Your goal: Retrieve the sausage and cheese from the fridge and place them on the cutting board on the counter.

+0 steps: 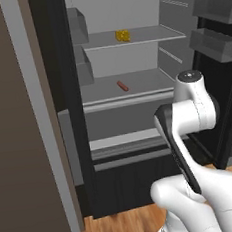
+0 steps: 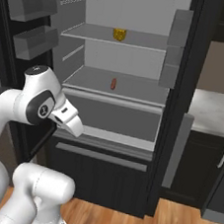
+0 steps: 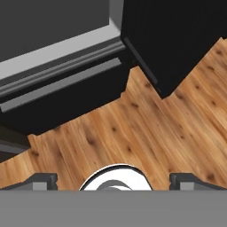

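From the left base view you look into the open fridge point(image 1: 133, 61), its light grey interior bare but for two items. You find the cheese point(image 1: 123, 35), a small yellow chunk, on the upper shelf point(image 1: 150, 34), near the middle of that shelf and toward its front edge. You find the sausage point(image 1: 122, 85) one shelf lower, a short reddish-brown cylinder lying flat and slightly angled, left of that shelf's centre and back from its front edge. Grey door bins point(image 1: 214, 43) hang on the open door at the upper right. A brown cabinet panel point(image 1: 13, 123) fills the left edge, and a wooden floor point(image 1: 123, 223) runs below the fridge. The white arm point(image 1: 189, 126) rises at the lower right, well short of both shelves.

Over in the right base view, you see the same cheese point(image 2: 119, 34) near the middle of the upper shelf and the sausage point(image 2: 113, 84) almost straight beneath it on the lower shelf. A corner of the marbled counter point(image 2: 211, 111) shows at the right, over black cabinets.

Through the hand view, you look down at the floor point(image 3: 146, 128) and the fridge's dark lower front. The gripper point(image 3: 114, 181) has its two fingertips point(image 3: 42, 181) spread wide apart at the bottom corners, released and grasping nothing.
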